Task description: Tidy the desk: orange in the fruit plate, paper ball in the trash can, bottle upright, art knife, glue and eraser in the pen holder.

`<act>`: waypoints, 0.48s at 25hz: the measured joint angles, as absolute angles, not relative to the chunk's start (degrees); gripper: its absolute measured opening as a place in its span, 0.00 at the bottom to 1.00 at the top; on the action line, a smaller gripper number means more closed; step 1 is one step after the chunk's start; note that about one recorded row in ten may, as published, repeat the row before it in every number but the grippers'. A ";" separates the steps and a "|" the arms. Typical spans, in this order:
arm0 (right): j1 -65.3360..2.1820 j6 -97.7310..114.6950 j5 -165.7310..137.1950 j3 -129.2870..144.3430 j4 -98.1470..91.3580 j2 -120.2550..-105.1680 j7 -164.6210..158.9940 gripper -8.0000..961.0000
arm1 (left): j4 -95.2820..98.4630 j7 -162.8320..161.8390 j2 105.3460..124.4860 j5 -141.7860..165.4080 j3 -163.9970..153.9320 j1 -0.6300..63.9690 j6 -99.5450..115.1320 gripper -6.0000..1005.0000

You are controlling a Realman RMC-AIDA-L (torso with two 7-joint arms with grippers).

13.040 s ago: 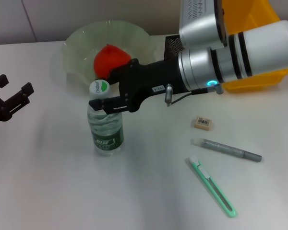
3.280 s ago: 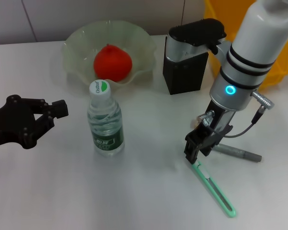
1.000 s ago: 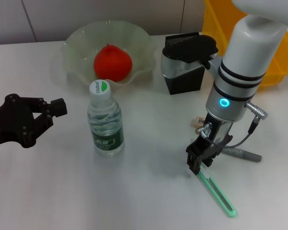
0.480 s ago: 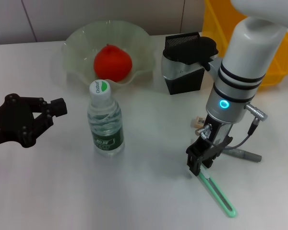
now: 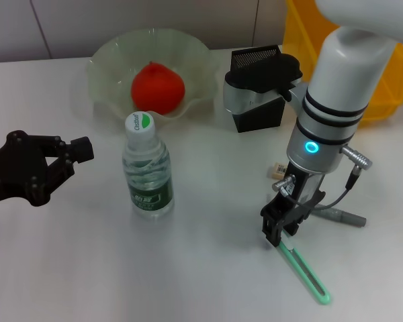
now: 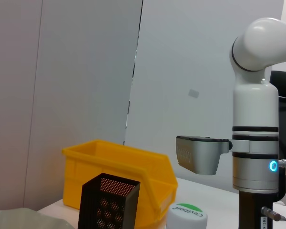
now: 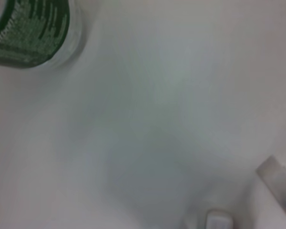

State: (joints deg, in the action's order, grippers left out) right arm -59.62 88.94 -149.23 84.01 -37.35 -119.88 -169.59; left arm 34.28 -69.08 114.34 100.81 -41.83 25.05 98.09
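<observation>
- Right gripper (image 5: 280, 227) pointing straight down over the near-right part of the desk (image 5: 208, 268), fingertips right at the upper end of the art knife (image 5: 302, 268).
- Art knife flat on the desk, green, long axis diagonal: one end under the jaws, the other running toward the near-right corner.
- Jaws look set across that end, either side of the handle; cannot tell whether already clamped or still slightly apart.
- Glue stick (image 5: 341, 215) flat just behind the gripper toward the right edge, mostly hidden by the wrist; eraser (image 5: 276, 170) just behind the wrist, partly covered.
- Pen holder (image 5: 256, 96), black mesh, toward the far edge behind the right arm, with the arm's grey housing in front of part of it.
- Judgement: right arm far nearer the knife; lift straight up, then carry back toward the far edge to reach the pen holder; glue stick and eraser close enough to get nudged.
- Open desk between knife and bottle (image 5: 147, 170); bottle upright near the middle, well apart from the knife.
- Orange (image 5: 158, 88) already in the fruit plate (image 5: 107, 64) at the far edge.
- Yellow bin (image 5: 379, 100) at the far-right corner; no paper ball visible on the desk.
- Left gripper (image 5: 79, 150) parked near the left edge, well apart from the bottle, fingers drawn together on nothing.
</observation>
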 joint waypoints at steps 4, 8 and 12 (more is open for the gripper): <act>-59.68 88.86 -149.23 84.02 -37.34 -119.88 -169.57 0.33 | 34.28 -69.03 114.34 100.81 -41.83 25.07 98.09 0.04; -59.69 88.85 -149.27 84.08 -37.25 -119.88 -169.56 0.33 | 34.27 -69.00 114.34 100.81 -41.84 25.15 98.09 0.04; -59.85 88.85 -149.18 84.86 -37.21 -119.88 -169.55 0.33 | 34.28 -68.99 114.34 100.78 -41.84 25.14 98.09 0.04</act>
State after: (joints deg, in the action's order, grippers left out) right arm -59.85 88.85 -149.18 84.86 -37.21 -119.88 -169.55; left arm 34.28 -68.99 114.34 100.78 -41.84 25.14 98.09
